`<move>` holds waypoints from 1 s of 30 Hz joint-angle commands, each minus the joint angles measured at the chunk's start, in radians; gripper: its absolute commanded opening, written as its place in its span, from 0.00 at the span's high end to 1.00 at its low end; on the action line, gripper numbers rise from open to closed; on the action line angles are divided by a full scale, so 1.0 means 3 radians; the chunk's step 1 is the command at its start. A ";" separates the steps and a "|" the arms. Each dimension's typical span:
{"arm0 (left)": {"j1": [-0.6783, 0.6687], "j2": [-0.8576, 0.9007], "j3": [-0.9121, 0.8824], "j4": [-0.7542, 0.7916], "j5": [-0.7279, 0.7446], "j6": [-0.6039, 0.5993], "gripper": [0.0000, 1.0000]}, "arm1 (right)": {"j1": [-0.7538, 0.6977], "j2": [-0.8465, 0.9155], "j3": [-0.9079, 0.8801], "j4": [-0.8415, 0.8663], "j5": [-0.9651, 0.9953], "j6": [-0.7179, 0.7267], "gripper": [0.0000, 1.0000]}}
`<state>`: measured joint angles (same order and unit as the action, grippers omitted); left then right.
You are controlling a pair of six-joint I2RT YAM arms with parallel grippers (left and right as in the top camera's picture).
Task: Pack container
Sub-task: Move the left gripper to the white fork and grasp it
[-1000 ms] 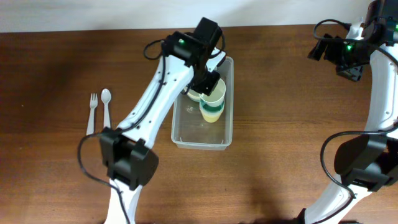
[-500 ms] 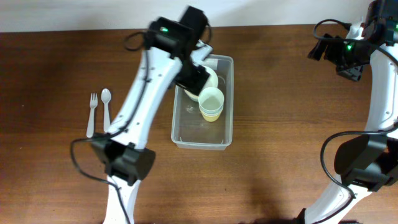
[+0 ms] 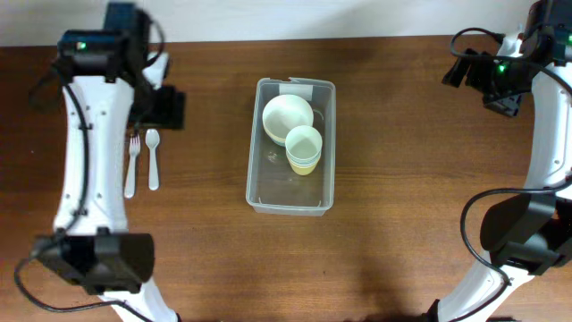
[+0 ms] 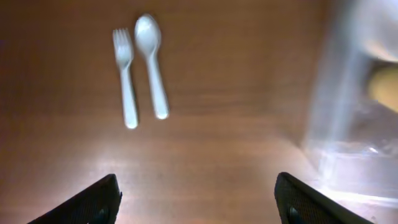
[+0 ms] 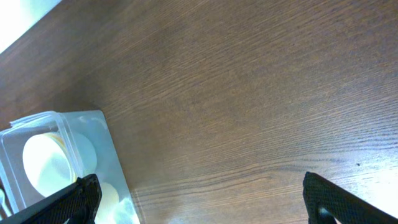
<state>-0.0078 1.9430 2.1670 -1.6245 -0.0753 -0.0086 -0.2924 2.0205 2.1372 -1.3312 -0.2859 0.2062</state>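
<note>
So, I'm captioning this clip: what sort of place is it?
Probably a robot test bench: a left arm and right arm over a wooden table, with a container, fork and spoon.

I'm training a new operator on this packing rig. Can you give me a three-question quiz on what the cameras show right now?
1. True or false: the fork and the spoon lie side by side on the table, outside the container.
2. What sits inside the container?
A. only cutlery
B. a white bowl and a cup
C. nothing at all
3. Fill in the blank: in its wrist view, the left gripper has its fingers wide apart with nothing between them, so it is ____.

Key: 1 true; 2 B; 3 open.
</note>
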 commanded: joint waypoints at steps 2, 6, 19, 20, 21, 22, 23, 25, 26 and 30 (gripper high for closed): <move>0.0479 0.0071 -0.1013 0.0787 -0.0065 0.0112 0.02 | -0.0009 -0.0013 0.0020 0.0009 0.0022 -0.0009 0.01; 0.0835 0.0084 -0.1690 0.1615 -0.0024 0.0286 0.00 | -0.0009 -0.0013 0.0020 0.0009 0.0022 -0.0009 0.01; 0.1165 0.0381 -0.1882 0.2502 0.0467 0.0745 0.07 | -0.0009 -0.0013 0.0020 0.0009 0.0022 -0.0009 0.01; 0.1153 0.0515 -0.1882 0.2523 0.0464 0.0847 0.17 | -0.0009 -0.0013 0.0020 0.0009 0.0022 -0.0009 0.01; 0.1153 0.0573 -0.1882 0.2524 0.0465 0.0847 0.17 | -0.0009 -0.0013 0.0020 0.0009 0.0022 -0.0009 0.01; 0.1153 0.0646 -0.1882 0.2523 0.0465 0.0847 0.17 | -0.0009 -0.0013 0.0020 0.0009 0.0022 -0.0009 0.01; 0.1153 0.0711 -0.1882 0.2523 0.0465 0.0847 0.18 | -0.0009 -0.0013 0.0020 0.0009 0.0022 -0.0009 0.01; 0.1155 0.0828 -0.1882 0.2522 0.0465 0.0847 0.18 | -0.0009 -0.0013 0.0020 0.0009 0.0022 -0.0009 0.01; 0.1155 0.0853 -0.1882 0.2520 0.0465 0.0847 0.18 | -0.0009 -0.0013 0.0020 0.0009 0.0022 -0.0009 0.01; 0.1155 0.0907 -0.1882 0.2516 0.0465 0.0872 0.27 | -0.0009 -0.0013 0.0020 0.0009 0.0022 -0.0009 0.01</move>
<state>0.3397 2.1876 1.6070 -0.8673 0.0460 0.2298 -0.2924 2.0205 2.1372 -1.3312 -0.2859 0.2058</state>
